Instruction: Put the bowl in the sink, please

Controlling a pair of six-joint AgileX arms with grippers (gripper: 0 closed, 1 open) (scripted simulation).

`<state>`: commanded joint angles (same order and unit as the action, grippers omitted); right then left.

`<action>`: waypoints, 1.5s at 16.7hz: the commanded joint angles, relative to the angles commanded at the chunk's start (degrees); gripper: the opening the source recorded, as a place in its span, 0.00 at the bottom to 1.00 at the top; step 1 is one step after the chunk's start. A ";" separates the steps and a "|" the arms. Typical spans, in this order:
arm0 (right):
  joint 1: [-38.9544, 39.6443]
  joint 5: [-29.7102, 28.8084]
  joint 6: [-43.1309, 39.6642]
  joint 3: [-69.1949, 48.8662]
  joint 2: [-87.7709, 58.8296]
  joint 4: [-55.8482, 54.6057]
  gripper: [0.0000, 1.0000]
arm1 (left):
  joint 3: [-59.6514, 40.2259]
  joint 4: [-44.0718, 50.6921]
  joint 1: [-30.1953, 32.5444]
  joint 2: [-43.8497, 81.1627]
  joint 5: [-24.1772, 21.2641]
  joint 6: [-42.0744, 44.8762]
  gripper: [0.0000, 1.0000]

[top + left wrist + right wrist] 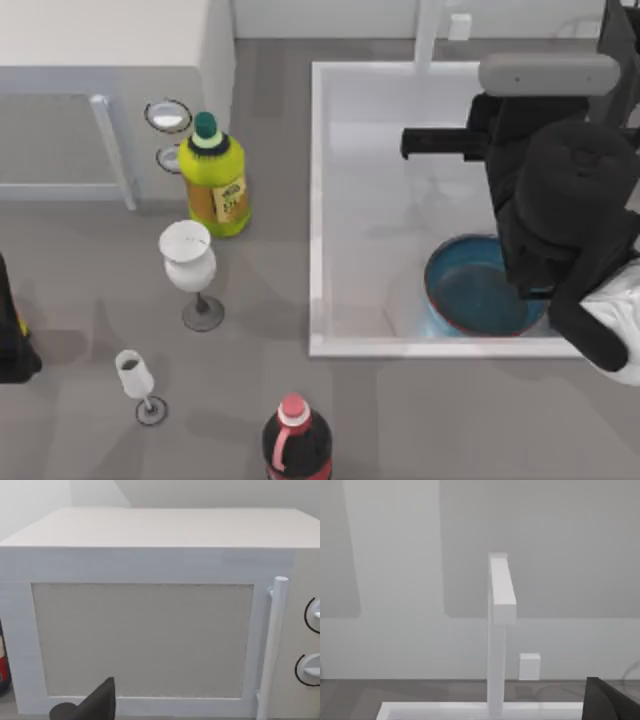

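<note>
The blue bowl [475, 290], dark teal inside, rests on the floor of the white sink [316, 200] near its front right corner. My right arm hangs over the basin and covers the bowl's right edge. My right gripper [428, 143] is raised above the sink's back half, points toward the back wall and is open, holding nothing and well apart from the bowl. One of its dark fingers [609, 701] shows in the right wrist view, facing the white faucet [497, 630]. My left arm [12, 335] is parked at the table's left edge.
A yellow-green bottle [214, 180], a large white wine glass [190, 265], a small wine glass [136, 380] and a dark red-capped bottle [296, 440] stand left of the sink. A white microwave [150, 630] sits at the back left.
</note>
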<state>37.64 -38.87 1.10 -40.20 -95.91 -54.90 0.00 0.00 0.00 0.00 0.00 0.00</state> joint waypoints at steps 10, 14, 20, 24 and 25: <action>-0.14 -0.62 -0.05 3.05 -22.09 -26.40 0.00 | 0.00 0.00 0.00 0.00 0.00 0.00 1.00; -0.35 -0.46 -0.07 4.33 -29.04 -35.11 0.00 | 0.00 0.00 0.00 0.00 0.00 0.00 1.00; -0.45 -0.37 -0.18 5.33 -31.93 -37.51 0.00 | 0.00 0.00 0.00 0.00 0.00 0.00 1.00; -0.45 -0.37 -0.18 5.33 -31.93 -37.51 0.23 | 0.00 0.00 0.00 0.00 0.00 0.00 1.00; -0.45 -0.37 -0.18 5.33 -31.93 -37.51 0.30 | 0.00 0.00 0.00 0.00 0.00 0.00 1.00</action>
<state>37.19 -39.23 0.92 -34.87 -127.85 -92.41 0.00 0.00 0.00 0.00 0.00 0.00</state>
